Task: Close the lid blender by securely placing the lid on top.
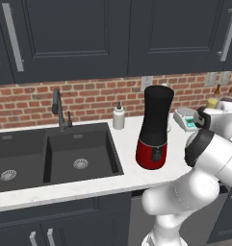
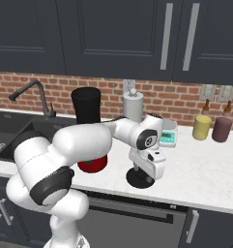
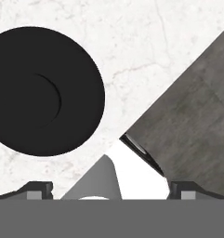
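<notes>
Our tool [image 2: 146,175] hangs just above the lid [image 2: 140,179], fingers spread wide with nothing between them, at the middle of the right base view. We think that is so it can drop over the knob. The lid lies flat on the white counter [image 2: 210,167], near its front edge. Farther back, toward the left, the blender [image 2: 88,131] stands upright, its top open and waiting.

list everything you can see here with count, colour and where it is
blender: 1, black jar on red base, on the counter right of the sink
lid: 1, black, flat on the counter near its front edge
soap bottle: 1, white, behind the sink
sink: 1, dark double basin, with black faucet
scale: 1, white with teal top, by the wall
canisters: 2, yellow and maroon, far right
paper towel roll: 1, grey, by the wall
gripper: 1, white, open, just above the lid
</notes>
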Motion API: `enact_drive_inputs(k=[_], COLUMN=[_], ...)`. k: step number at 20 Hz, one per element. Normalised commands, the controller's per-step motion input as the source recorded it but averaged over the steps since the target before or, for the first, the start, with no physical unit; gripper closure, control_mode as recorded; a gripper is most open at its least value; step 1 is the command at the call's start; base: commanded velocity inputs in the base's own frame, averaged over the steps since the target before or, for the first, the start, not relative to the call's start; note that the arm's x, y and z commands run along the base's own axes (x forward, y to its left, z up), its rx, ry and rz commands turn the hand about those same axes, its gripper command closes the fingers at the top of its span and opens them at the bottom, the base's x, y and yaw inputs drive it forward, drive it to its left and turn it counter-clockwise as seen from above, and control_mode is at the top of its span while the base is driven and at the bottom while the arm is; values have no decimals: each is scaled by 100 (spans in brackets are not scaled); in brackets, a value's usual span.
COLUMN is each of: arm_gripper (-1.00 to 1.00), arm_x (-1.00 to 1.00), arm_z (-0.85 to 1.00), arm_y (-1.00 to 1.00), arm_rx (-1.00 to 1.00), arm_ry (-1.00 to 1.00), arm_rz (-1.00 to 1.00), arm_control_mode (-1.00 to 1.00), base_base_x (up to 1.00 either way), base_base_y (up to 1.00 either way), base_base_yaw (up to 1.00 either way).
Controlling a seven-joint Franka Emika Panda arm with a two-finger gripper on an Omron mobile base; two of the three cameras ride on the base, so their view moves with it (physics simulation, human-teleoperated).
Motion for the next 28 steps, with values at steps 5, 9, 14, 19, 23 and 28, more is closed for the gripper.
enact_drive_inputs(k=[5,9,14,19,23,28], arm_gripper=[-100,-100,-100,-100,-100,-100], arm_x=[0,4,22,24,33,29], arm_z=[-12,-12,-8,-17,-9,-11], arm_y=[33,40,13,-7,0,-8], arm_rx=[0,0,0,0,0,0], arm_ry=[0,0,0,0,0,0], arm_rz=[0,0,0,0,0,0], arm_control_mode=[-100,-100,-100,-100,-100,-100], base_base_x=[0,0,0,0,0,0], base_base_y=[0,0,0,0,0,0], base_base_yaw=[0,0,0,0,0,0])
